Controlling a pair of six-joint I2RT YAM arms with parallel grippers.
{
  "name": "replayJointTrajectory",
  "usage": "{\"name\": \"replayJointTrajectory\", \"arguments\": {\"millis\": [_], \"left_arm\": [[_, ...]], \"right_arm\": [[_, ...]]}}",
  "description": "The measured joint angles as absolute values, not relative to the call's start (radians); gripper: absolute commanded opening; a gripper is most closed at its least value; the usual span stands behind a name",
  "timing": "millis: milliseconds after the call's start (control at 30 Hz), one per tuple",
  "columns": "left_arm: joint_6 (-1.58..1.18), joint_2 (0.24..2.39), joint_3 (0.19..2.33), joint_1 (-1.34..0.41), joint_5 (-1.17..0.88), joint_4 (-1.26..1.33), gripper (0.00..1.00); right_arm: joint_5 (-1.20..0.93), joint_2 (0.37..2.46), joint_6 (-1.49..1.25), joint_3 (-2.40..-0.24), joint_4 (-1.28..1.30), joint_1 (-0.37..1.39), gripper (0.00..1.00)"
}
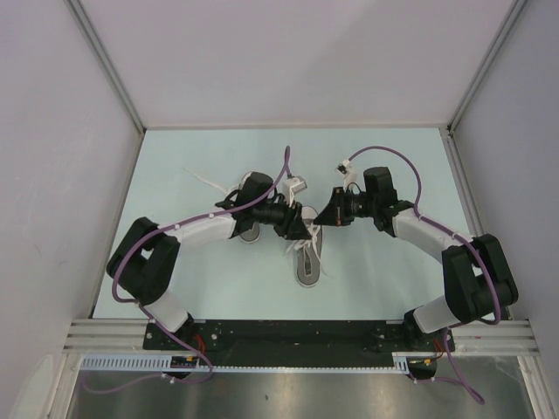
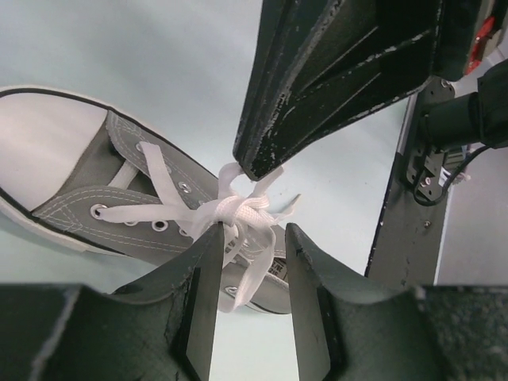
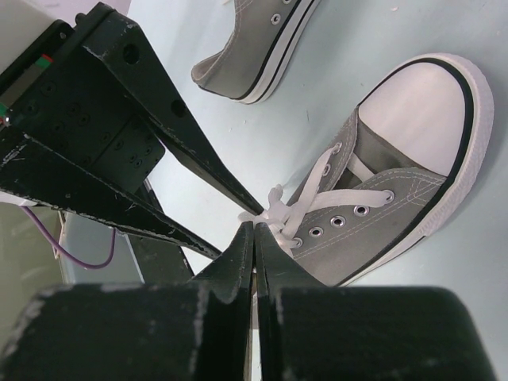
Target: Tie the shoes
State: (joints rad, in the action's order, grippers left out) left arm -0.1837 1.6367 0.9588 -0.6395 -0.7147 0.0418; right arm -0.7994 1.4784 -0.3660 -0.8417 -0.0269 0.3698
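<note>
One grey sneaker (image 1: pixel 307 266) lies mid-table, its white toe cap away from me; it also shows in the left wrist view (image 2: pixel 48 151) and the right wrist view (image 3: pixel 413 103). Its white laces (image 2: pixel 230 210) are bunched in a loose knot over the tongue. My left gripper (image 1: pixel 301 229) is open, and its jaws (image 2: pixel 252 232) straddle a hanging lace strand at the knot. My right gripper (image 1: pixel 328 215) is shut on a lace loop (image 3: pixel 274 208) at the knot, its tips (image 3: pixel 254 230) pressed together. The two grippers nearly touch over this shoe.
The second grey sneaker (image 1: pixel 251 234) lies left of the first, mostly under my left arm; it shows at the top of the right wrist view (image 3: pixel 254 48). Its loose lace (image 1: pixel 199 180) trails to the far left. White walls enclose the table.
</note>
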Motion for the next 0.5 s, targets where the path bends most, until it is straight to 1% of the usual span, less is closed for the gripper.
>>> {"name": "replayJointTrajectory", "arguments": {"millis": [200, 300, 400, 433, 500], "left_arm": [[-0.183, 1.637, 0.959, -0.64, -0.688, 0.04, 0.41], [-0.183, 1.637, 0.959, -0.64, -0.683, 0.036, 0.38], [-0.179, 1.637, 0.959, -0.642, -0.682, 0.033, 0.29], [-0.175, 1.638, 0.959, -0.643, -0.682, 0.031, 0.22], [-0.173, 1.639, 0.959, -0.646, -0.682, 0.023, 0.15]], "right_arm": [[-0.799, 1.478, -0.366, -0.842, -0.027, 0.369, 0.0], [-0.799, 1.478, -0.366, -0.842, -0.027, 0.369, 0.0], [-0.799, 1.478, -0.366, -0.842, -0.027, 0.369, 0.0], [-0.799, 1.478, -0.365, -0.842, -0.026, 0.369, 0.0], [-0.799, 1.478, -0.364, -0.842, -0.022, 0.369, 0.0]]}}
